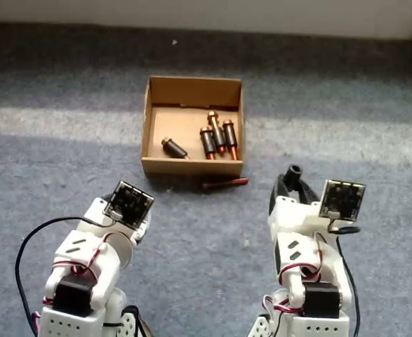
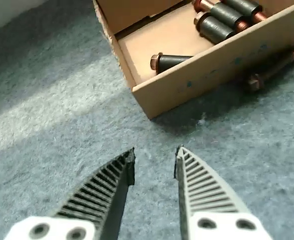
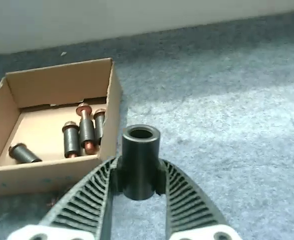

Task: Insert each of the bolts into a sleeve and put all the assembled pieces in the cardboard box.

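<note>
High view: four bolt-and-sleeve pieces (image 1: 218,139) are already in the cardboard box (image 1: 191,167). One set left. The bare copper-coloured bolt (image 1: 225,184) lies on the carpet (image 1: 65,161), just outside the box's near wall. Its sleeve (image 3: 140,160) is clamped mid-body in my right pincer (image 3: 138,169), upright with the bore up: a short, smooth black tube. My left pincer (image 2: 154,159) is parted and empty, over carpet near the box. Remaining, I reckon: mate them, then box.
</note>
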